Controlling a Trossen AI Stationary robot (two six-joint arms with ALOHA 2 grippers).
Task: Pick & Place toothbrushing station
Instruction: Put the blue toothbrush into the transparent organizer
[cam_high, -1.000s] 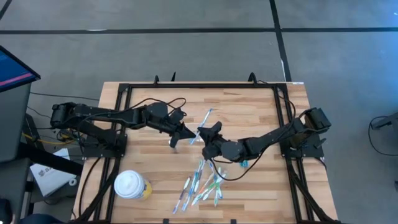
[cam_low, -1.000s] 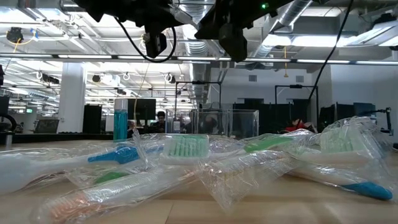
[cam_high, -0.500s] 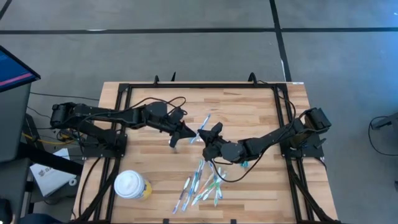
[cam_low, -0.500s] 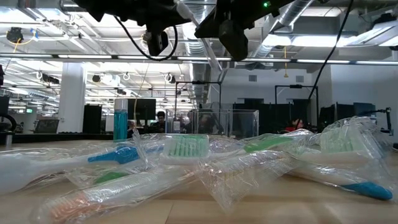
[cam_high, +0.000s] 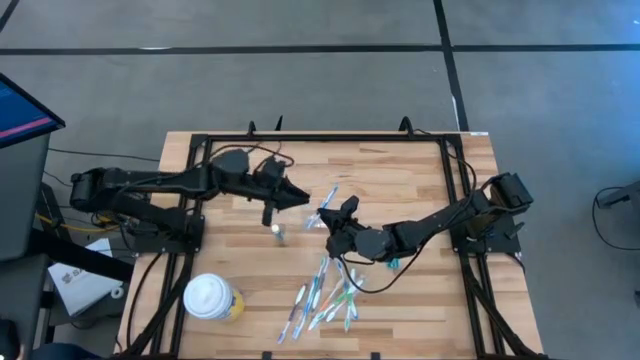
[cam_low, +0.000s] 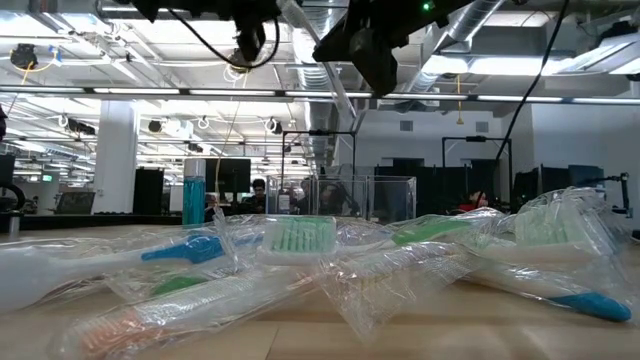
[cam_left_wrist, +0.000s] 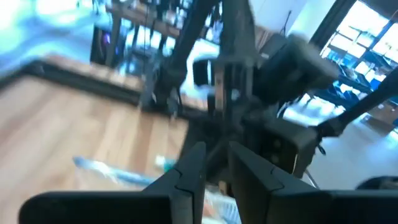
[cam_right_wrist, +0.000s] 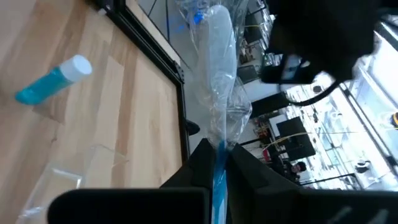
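We are seeing the white-lidded cup (cam_high: 208, 297) sitting closed at the table's (cam_high: 400, 175) near left corner. The clear oblong toothbrushing station (cam_low: 365, 198) is standing mid-table, contents unclear. Our right gripper (cam_high: 335, 215) is pinching a bagged toothbrush (cam_right_wrist: 219, 93); our left gripper (cam_high: 297, 198) is hanging slightly parted, empty.

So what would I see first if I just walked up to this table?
Probably the right gripper near the table's middle, pinching a wrapped toothbrush and holding it up in the air. Next, the heap of wrapped toothbrushes near the front edge, and the big white-lidded cup at the front left corner.
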